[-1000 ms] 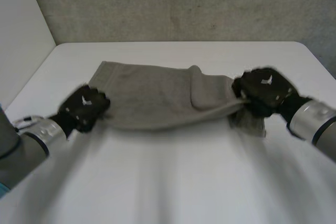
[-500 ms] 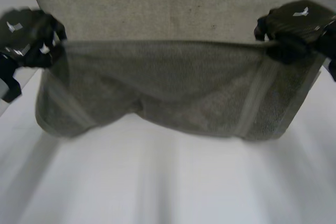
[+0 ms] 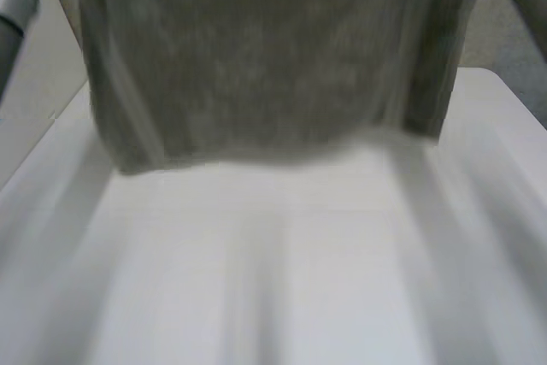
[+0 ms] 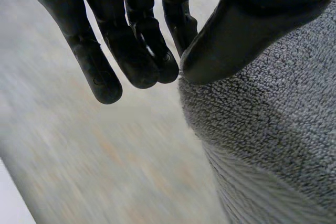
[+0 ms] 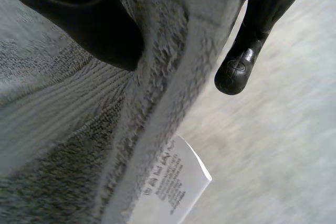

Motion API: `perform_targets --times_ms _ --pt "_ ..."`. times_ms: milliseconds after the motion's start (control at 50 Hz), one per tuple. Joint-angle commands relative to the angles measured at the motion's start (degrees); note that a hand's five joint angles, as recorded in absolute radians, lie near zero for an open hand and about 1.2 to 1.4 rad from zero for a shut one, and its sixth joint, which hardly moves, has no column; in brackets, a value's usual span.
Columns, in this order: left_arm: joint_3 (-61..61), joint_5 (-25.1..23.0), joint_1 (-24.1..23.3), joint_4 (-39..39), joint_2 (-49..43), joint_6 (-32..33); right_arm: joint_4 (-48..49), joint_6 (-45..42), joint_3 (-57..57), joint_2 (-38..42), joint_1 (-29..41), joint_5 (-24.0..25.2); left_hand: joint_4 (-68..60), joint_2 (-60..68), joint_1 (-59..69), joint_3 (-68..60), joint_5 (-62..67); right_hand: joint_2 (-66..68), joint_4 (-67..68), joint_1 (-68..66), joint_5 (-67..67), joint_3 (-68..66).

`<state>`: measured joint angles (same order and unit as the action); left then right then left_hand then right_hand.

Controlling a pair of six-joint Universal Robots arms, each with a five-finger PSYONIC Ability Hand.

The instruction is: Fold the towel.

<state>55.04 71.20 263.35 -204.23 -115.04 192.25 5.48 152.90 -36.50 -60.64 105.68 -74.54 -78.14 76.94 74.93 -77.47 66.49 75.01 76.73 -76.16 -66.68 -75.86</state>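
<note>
Pinching its top edge at both ends, I hold the towel (image 3: 256,57) up over the white table (image 3: 273,279), grey wall (image 3: 496,40) behind. My wrist views add the grips: left hand (image 4: 252,24) clamps cloth between thumb and fingers, right hand (image 5: 79,19) likewise, above a white label (image 5: 173,182).

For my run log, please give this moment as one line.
phase: towel held up, hanging over table | left hand: pinches one top corner | right hand: pinches other top corner, beside label | fold: not yet made

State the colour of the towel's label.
White with dark print: the label on the grey towel, clearest in the right wrist view.
</note>
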Motion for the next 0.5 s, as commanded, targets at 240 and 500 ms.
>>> perform_targets --times_ms 240,500 --pt "21.3 -4.0 3.4 -0.7 3.3 -3.1 -0.5 3.3 -21.7 -6.7 -3.2 9.7 -1.9 3.1 5.1 -2.5 3.5 5.0 3.3 -3.8 -3.3 -4.1" --pt "51.1 -13.0 8.2 -12.4 4.6 10.4 5.8 2.3 -51.3 -10.0 -6.9 14.8 -1.9 3.1 5.1 -2.5 3.5 5.0 3.3 -3.8 -3.3 -4.1"
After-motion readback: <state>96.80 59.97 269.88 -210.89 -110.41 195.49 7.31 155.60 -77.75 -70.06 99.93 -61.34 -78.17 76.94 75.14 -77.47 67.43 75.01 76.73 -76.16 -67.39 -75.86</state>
